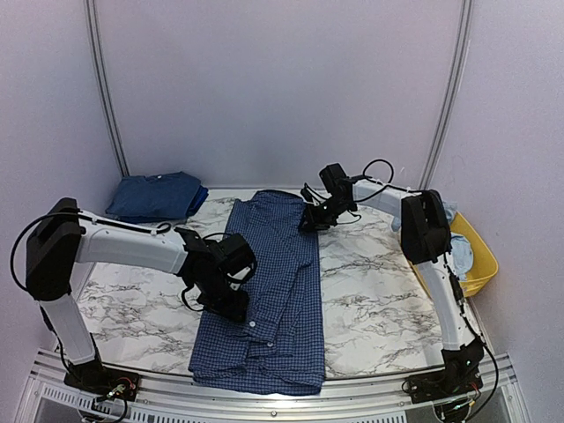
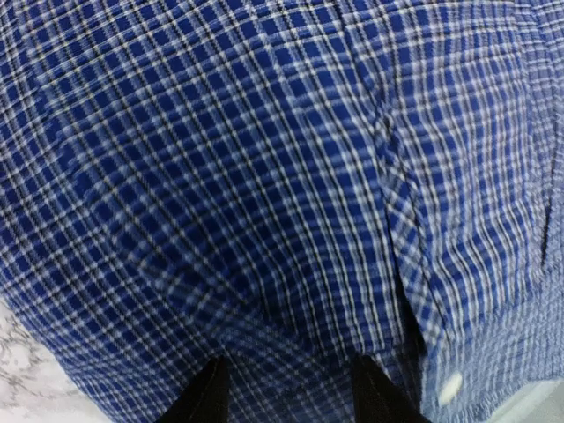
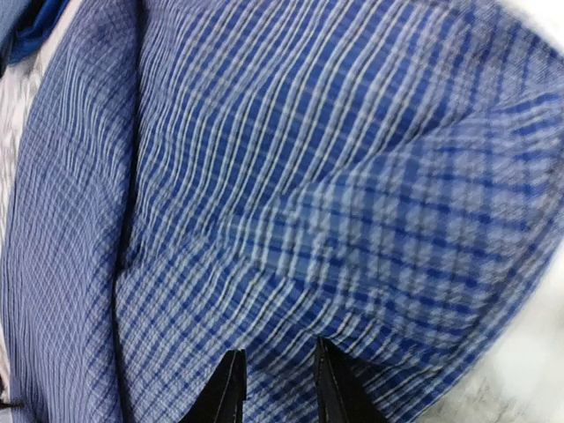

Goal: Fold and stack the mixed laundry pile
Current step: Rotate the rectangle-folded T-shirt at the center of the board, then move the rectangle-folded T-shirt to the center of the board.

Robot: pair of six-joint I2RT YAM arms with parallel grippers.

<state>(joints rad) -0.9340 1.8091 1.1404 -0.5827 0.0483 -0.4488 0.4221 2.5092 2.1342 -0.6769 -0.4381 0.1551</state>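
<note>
Two end effectors are down on one garment. The left end effector (image 2: pixel 291 398) has its fingers (image 2: pixel 207 397) apart with a low ridge of the navy checked shirt (image 1: pixel 273 291) between them, at the shirt's left edge about mid-length. The right end effector (image 3: pixel 279 388) shows a narrower gap, also straddling cloth, at the shirt's far right edge. Whether either has truly bitten the fabric I cannot tell.

To do this step well, I judge each pinch should take every layer at the edge, not only the top one. Both sides should rise evenly so the strip folds without skewing. The layers near the white button (image 2: pixel 450 388) look free to slip apart.

The shirt is thin woven cloth in a small check, lightly rumpled. It lies as a long narrow strip from near to far down the middle of the marbled bench (image 1: pixel 379 300). At the far left sits a folded dark-blue piece (image 1: pixel 157 196), soft and squared. At the right edge a yellow tub (image 1: pixel 483 264) holds pale-blue cloth (image 1: pixel 460 254).
</note>
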